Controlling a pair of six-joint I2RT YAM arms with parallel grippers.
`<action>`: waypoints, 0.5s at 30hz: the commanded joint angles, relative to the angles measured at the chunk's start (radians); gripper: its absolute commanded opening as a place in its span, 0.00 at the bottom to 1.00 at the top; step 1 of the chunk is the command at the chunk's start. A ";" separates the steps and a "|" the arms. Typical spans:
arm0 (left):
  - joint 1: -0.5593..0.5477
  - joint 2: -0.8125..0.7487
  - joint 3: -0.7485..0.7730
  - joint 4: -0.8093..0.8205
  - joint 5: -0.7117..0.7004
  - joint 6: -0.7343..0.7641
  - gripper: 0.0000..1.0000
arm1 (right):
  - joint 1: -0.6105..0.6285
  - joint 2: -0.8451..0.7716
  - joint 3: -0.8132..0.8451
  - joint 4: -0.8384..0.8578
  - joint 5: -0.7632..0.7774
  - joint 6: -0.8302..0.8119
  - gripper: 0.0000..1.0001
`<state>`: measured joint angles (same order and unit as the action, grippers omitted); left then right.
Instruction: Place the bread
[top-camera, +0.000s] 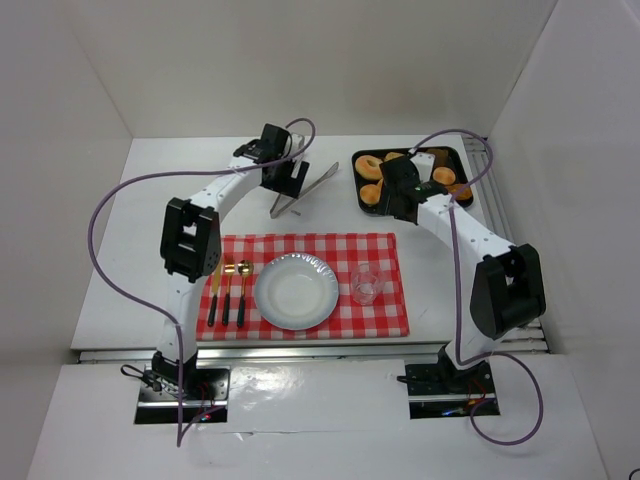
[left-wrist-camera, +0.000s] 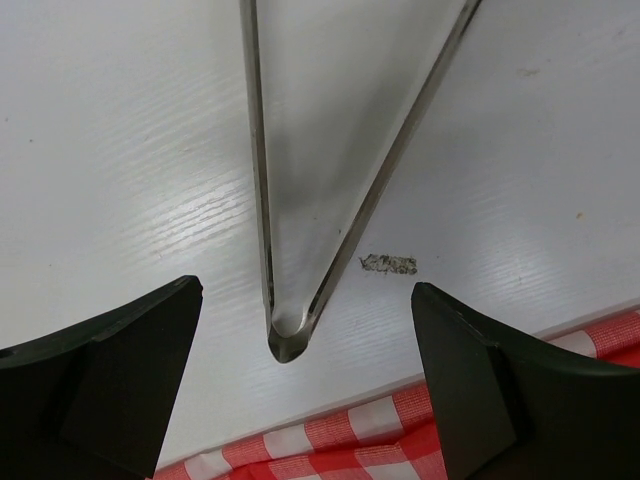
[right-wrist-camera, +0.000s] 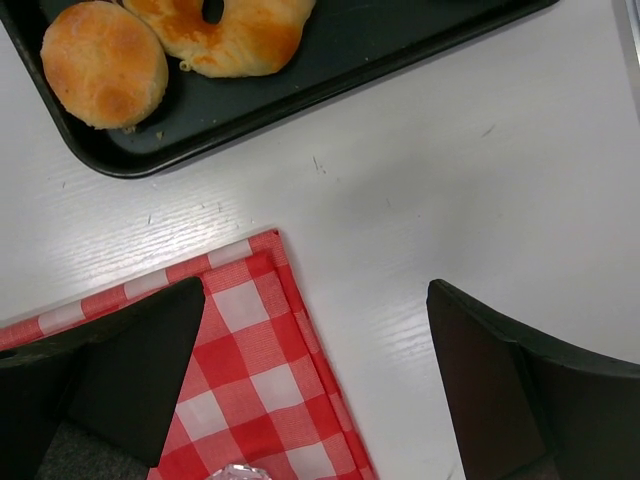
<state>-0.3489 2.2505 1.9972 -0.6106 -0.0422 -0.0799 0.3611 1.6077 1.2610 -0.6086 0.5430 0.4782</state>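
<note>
On the black tray (right-wrist-camera: 400, 40), the bread (top-camera: 445, 177) looks light and squashy; grip its sides gently. Left pincer (left-wrist-camera: 305, 330) and right pincer (right-wrist-camera: 315, 340) gape wide, empty.

Readable text: none in any of the three views.
Nearest thing to print: a small grey scuffed mark (left-wrist-camera: 387, 264) on the white-painted worktop (left-wrist-camera: 120, 150), seen by the left wrist camera.
Place of the mark: at about 2 o'clock from the hinge end of the V-shaped steel tongs (left-wrist-camera: 285, 350).
Legibility: blurred speckles, and no letter or number can be told.
</note>
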 joint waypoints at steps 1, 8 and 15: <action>-0.004 0.023 0.031 0.020 0.056 0.068 1.00 | 0.012 -0.026 0.046 -0.042 0.049 0.000 0.99; -0.004 0.087 0.063 0.038 0.088 0.123 1.00 | 0.021 -0.008 0.066 -0.063 0.067 0.000 0.99; -0.004 0.161 0.127 0.038 0.099 0.146 1.00 | 0.039 -0.008 0.066 -0.072 0.086 0.000 0.99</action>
<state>-0.3489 2.3890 2.0701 -0.5911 0.0326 0.0307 0.3870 1.6085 1.2846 -0.6495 0.5892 0.4778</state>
